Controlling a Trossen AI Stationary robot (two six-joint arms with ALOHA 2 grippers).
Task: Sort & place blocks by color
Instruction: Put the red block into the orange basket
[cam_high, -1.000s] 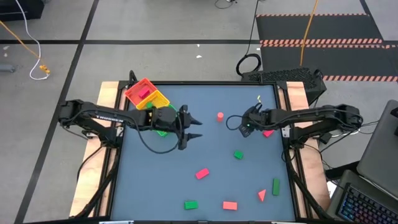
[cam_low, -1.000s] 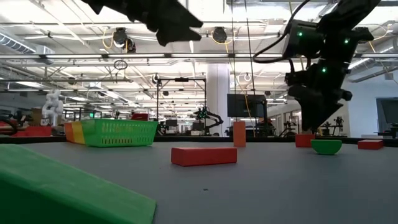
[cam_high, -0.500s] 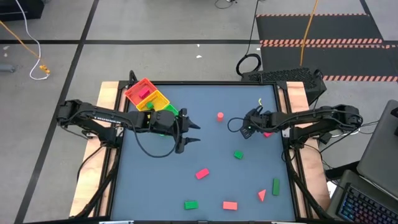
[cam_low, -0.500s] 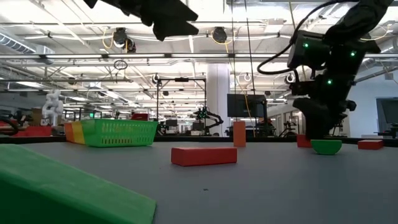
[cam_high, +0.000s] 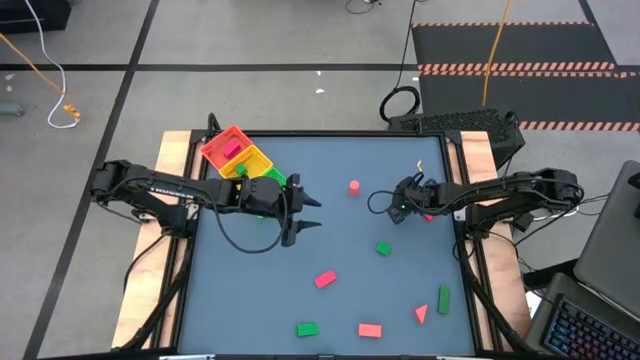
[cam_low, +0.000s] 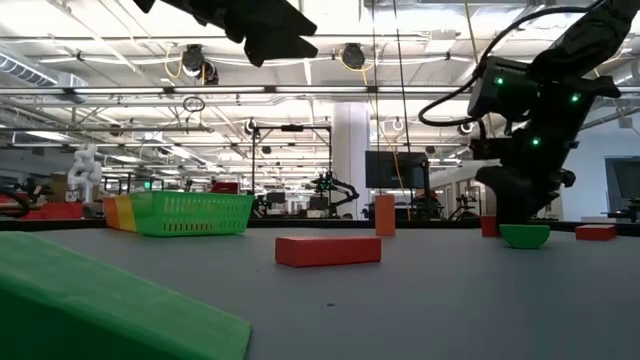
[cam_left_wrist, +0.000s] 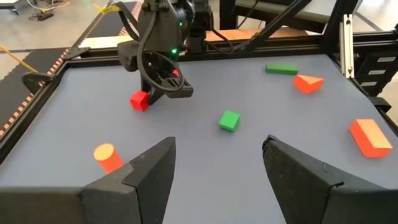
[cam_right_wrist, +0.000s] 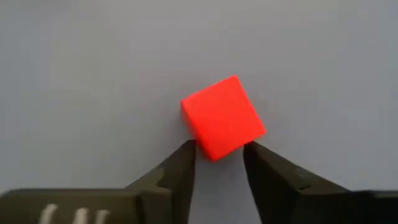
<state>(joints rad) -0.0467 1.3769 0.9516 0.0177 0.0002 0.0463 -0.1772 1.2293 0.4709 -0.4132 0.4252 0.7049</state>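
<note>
The table (cam_high: 330, 300) has a dark blue-grey top with pale wooden side rails, standing on a grey floor crossed by dark lines, with a striped black mat beyond its far right corner. The low view looks into a large hall of ceiling trusses, lamps and distant equipment (none of this shows from above).

Only the right wrist view shows the right gripper (cam_right_wrist: 219, 155) closely: its 2 fingers (cam_right_wrist: 177, 171) are parted, their tips at either side of a red cube (cam_right_wrist: 222, 118) resting on the table; whether they touch it I cannot tell. The left wrist view shows this cube beside the right gripper near the table's right side, plus a green cube (cam_left_wrist: 229, 120), an upright pink-red cylinder (cam_left_wrist: 107, 157), a green brick (cam_left_wrist: 281, 69), a red wedge (cam_left_wrist: 308, 83) and a red brick (cam_left_wrist: 371, 137).

The left gripper (cam_high: 305, 212) hangs above the table left of centre, fingers spread wide, holding nothing.

The tray (cam_high: 212, 150) sits at the far left corner; its red compartment holds 1 pink-red block (cam_high: 233, 148), and its green end is partly hidden by the left arm. From above, more blocks lie near the front edge: a red brick (cam_high: 325, 279), a green one (cam_high: 306, 328) and another red one (cam_high: 369, 329).
</note>
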